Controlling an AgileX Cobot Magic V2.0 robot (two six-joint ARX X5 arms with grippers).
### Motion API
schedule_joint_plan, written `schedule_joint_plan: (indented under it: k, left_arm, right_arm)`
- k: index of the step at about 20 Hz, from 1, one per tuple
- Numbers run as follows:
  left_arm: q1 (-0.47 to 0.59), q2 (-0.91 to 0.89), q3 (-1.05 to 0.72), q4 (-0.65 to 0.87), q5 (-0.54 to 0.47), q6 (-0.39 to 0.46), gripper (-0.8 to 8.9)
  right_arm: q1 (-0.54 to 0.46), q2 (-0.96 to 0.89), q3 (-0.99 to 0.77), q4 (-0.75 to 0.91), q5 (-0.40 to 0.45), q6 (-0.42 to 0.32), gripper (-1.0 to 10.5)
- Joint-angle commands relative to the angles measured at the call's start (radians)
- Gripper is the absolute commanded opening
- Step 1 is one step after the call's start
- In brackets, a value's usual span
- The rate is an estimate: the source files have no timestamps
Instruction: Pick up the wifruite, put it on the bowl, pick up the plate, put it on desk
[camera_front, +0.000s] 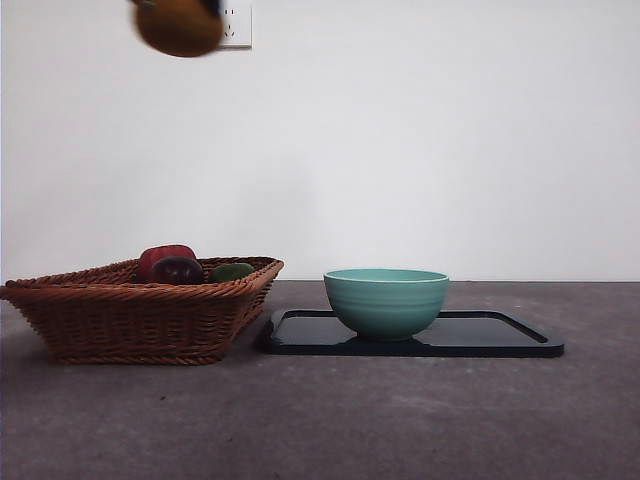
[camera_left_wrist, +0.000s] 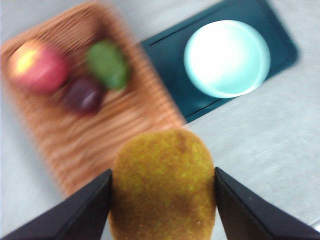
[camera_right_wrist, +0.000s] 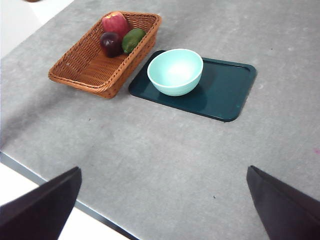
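Fruit: the orange-brown fruit (camera_left_wrist: 162, 187) is held between the two jaws of the left gripper (camera_left_wrist: 162, 200), which are closed on its sides. In the front view it hangs high at the top left corner (camera_front: 180, 27), well above the basket (camera_front: 140, 310).
Left gripper: gripping the fruit, up in the air, not yet over the bowl.
Bowl: the pale green bowl (camera_front: 386, 298) stands empty on the dark tray (camera_front: 500, 335), just beside the basket.
Tray: lies flat on the desk (camera_front: 320, 420), under the bowl; nothing is holding it.
Basket: a red fruit (camera_right_wrist: 115, 22), a dark fruit (camera_right_wrist: 111, 43) and a green fruit (camera_right_wrist: 132, 39) lie in its far end.
Right gripper: (camera_right_wrist: 160, 200) waits high over the near part of the desk, well apart from everything, jaws wide open and empty.
Done: the pick of the fruit seems finished.
Left: I judge that the fruit must go sideways to the bowl and be set in it; the whole tray step is not begun.
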Motion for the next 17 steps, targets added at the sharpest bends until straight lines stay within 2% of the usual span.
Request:
schedule_joint_plan:
  k: [1, 4, 6, 10, 14, 17]
  left_arm:
    - [0.03, -0.058, -0.083, 0.011, -0.004, -0.072, 3.02]
    - [0.041, -0.123, -0.243, 0.08, -0.018, -0.136, 3.02]
    - [0.041, -0.128, -0.332, 0.121, -0.071, -0.176, 3.02]
    - [0.041, -0.127, -0.499, 0.313, -0.109, -0.264, 3.02]
    - [0.042, -0.113, -0.605, 0.511, -0.111, -0.299, 3.02]
    - [0.043, -0.044, -0.61, 0.526, -0.111, -0.298, 3.02]
  right_arm:
    - [0.007, 0.001, 0.008, 0.008, 0.001, 0.013, 6.0]
    - [0.007, 0.001, 0.008, 0.008, 0.001, 0.014, 6.0]
    - [0.007, 0.001, 0.008, 0.008, 0.001, 0.013, 6.0]
    - [0.007, 0.001, 0.008, 0.008, 0.001, 0.01, 6.0]
    - [0.007, 0.001, 0.008, 0.008, 0.001, 0.009, 6.0]
    - [0.007, 0.001, 0.008, 0.009, 0.002, 0.006, 6.0]
